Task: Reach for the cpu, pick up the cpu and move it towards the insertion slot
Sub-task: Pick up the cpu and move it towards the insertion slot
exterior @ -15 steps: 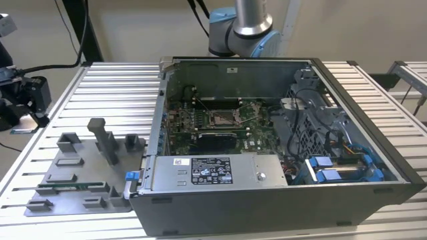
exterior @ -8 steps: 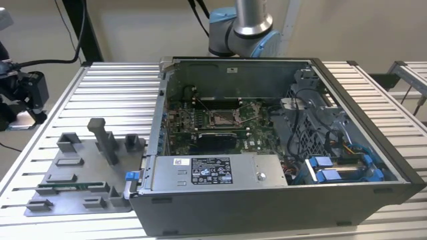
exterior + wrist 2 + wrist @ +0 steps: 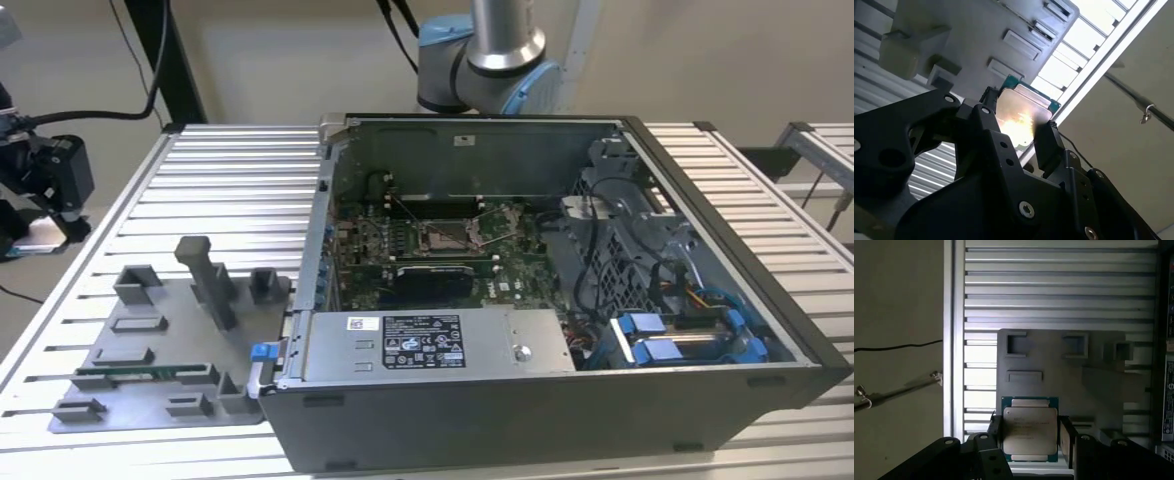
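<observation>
The cpu (image 3: 1030, 432) is clamped between the fingers of the gripper (image 3: 1031, 440) over the grey fixture plate (image 3: 1064, 380), so reach and grasp look done (and it seems lifted clear). The insertion slot (image 3: 447, 237), inside the computer case (image 3: 534, 405), lies well apart, so the carry looks barely begun.

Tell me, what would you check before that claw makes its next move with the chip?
1. Cpu gripped: ok, pinched in the claw in both wrist views.
2. Cpu off the tray: ok, held clear of it.
3. Case open: ok, the board shows in the exterior view.
4. Slot bare: ok, its dark centre shows.
5. Cpu turned the right way for the slot: cannot tell.
</observation>
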Motion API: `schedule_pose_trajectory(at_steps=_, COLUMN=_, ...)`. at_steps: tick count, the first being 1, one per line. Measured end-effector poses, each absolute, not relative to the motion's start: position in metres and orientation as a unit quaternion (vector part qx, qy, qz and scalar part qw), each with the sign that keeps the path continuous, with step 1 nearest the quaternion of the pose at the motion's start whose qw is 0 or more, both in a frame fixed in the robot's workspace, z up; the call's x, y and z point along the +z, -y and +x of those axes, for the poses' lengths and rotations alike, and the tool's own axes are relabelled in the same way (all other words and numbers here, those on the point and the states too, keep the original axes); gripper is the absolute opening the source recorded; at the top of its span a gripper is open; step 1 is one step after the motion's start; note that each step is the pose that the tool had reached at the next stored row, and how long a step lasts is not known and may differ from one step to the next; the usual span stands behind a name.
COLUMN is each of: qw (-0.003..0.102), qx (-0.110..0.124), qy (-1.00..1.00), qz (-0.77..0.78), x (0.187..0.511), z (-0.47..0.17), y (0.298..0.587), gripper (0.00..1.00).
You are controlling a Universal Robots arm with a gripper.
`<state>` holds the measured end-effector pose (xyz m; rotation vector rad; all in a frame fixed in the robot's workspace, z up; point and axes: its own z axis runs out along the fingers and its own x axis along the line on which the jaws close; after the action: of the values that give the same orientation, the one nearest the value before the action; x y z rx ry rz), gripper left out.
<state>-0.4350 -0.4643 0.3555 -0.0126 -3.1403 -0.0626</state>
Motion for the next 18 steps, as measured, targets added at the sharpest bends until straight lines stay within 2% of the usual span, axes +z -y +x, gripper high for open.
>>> schedule_pose_trajectory(at_steps=18, qw=0.0, qx=-0.02, qy=1.0, qz=-0.004, x=0.375, z=-0.435, y=0.464, gripper=0.0)
